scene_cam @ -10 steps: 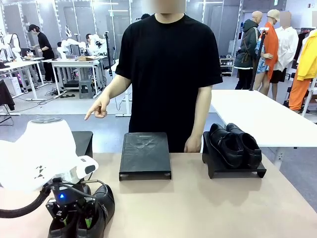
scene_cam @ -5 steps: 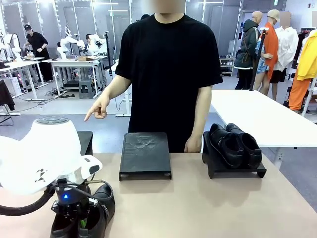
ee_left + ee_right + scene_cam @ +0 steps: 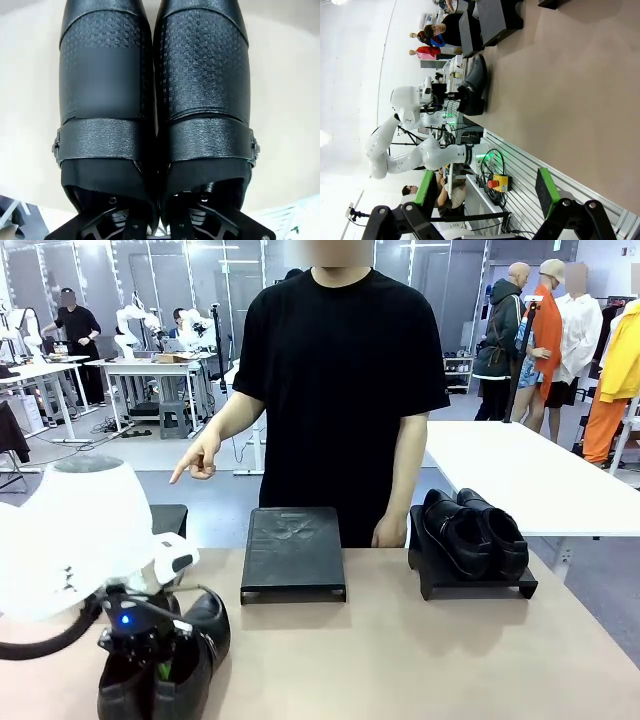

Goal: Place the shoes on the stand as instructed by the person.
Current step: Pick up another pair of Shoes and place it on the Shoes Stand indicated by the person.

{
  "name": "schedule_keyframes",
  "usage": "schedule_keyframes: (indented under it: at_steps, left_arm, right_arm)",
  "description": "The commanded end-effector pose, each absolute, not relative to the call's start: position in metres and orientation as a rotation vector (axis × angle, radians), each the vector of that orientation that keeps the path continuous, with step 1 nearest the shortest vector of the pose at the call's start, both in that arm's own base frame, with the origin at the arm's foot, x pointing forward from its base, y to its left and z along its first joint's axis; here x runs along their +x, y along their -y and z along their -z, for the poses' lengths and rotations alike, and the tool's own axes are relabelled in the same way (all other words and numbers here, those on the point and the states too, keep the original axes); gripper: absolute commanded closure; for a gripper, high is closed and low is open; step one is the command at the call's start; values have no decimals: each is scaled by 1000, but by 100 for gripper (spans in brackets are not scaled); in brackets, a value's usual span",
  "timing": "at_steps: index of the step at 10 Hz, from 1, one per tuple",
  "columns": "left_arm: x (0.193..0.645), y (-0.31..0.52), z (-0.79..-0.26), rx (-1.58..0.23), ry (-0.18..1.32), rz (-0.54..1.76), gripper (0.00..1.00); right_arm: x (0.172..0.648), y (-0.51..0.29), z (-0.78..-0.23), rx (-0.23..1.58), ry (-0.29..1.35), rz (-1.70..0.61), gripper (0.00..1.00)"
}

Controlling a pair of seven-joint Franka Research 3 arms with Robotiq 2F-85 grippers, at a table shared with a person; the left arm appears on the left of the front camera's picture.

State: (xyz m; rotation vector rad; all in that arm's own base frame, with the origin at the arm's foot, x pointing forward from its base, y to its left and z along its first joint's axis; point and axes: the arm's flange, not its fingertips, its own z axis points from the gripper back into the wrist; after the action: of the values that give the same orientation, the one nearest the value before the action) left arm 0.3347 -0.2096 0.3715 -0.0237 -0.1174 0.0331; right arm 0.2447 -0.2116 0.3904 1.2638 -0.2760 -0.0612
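A pair of shiny black shoes [image 3: 170, 670] sits at the table's near left, and my left gripper [image 3: 148, 658] is shut on it from above. In the left wrist view the two shoes [image 3: 155, 100] lie side by side. My left gripper [image 3: 160, 227] reaches down into their openings and pinches their inner walls together. A second pair of shoes [image 3: 475, 530] rests on the right stand [image 3: 432, 585]. The person [image 3: 340, 370] stands at the far side, and one hand [image 3: 195, 462] points toward picture left. My right gripper [image 3: 486, 200] is open, well above the table, holding nothing.
An empty black stand [image 3: 293, 550] is at the far middle of the table. Another black stand [image 3: 172, 520] shows partly behind my left arm. The person's other hand [image 3: 388, 532] rests on the far edge between the middle and right stands. A white table [image 3: 520, 475] stands behind on the right.
My left gripper's jaws have closed on the near pair of shoes. The arm and the pair have shifted slightly upward. The person's pointing hand has stayed still.
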Motion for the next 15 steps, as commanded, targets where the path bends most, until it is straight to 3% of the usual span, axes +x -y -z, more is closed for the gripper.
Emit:
schedule_keyframes:
  at_steps: [1, 6, 10, 15]
  left_arm:
    - [313, 182, -426, -30, 202, -23, 100]
    - [357, 107, -507, -55, 323, 50, 100]
    - [399, 56, -516, -29, 364, 109, 100]
    - [394, 52, -506, -43, 325, 90, 100]
  right_arm:
    - [242, 213, -391, 1262, 284, 36, 0]
    - [242, 213, -391, 1262, 284, 36, 0]
    - [242, 213, -391, 1262, 284, 36, 0]
    - [242, 213, -391, 1262, 284, 36, 0]
